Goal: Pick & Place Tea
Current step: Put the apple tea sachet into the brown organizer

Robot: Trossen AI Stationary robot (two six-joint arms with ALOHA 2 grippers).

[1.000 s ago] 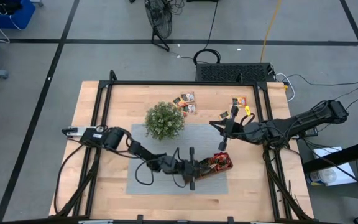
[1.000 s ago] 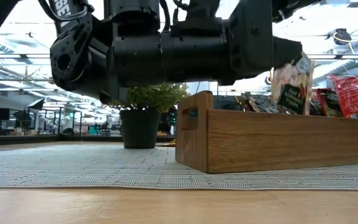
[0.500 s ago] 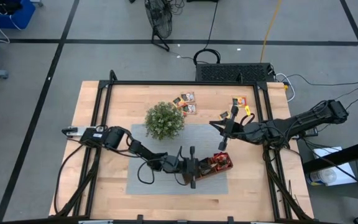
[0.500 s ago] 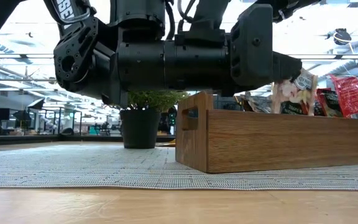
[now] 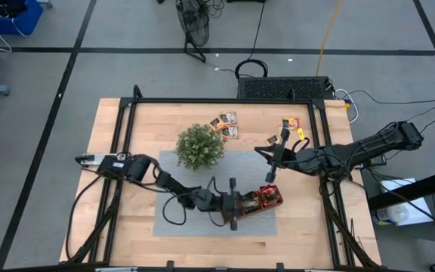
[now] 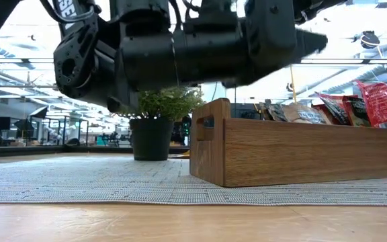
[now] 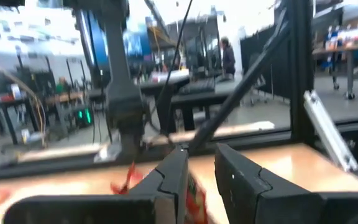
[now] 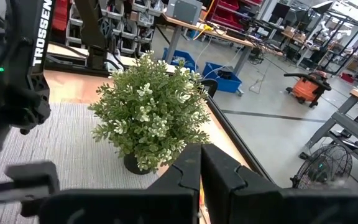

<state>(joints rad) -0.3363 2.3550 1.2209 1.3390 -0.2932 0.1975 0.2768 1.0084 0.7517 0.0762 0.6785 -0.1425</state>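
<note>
The left gripper [image 5: 242, 204] is held just above the near end of the wooden tray [image 6: 301, 158], its fingers [image 7: 174, 180] slightly apart with nothing seen clamped between them. Below and beyond it, sachets of tea [image 6: 328, 111] stand and lean in the tray's compartments; a red one [image 7: 194, 199] is glimpsed directly under the gap in the left wrist view. More sachets [image 5: 226, 125] are left on the bare table behind and to the right of the plant [image 5: 199, 146], far from this gripper. The right gripper [image 5: 270, 175] is held high, well behind the tray, its fingers pressed together and empty.

A sachet just under the parted fingers could be snagged and dragged out if the gripper is lifted carelessly. The leaning sachets could be tipped over the wall by a sideways sweep. The tray itself could be nudged along the mat [image 6: 79, 178] if the arm is lowered.
</note>
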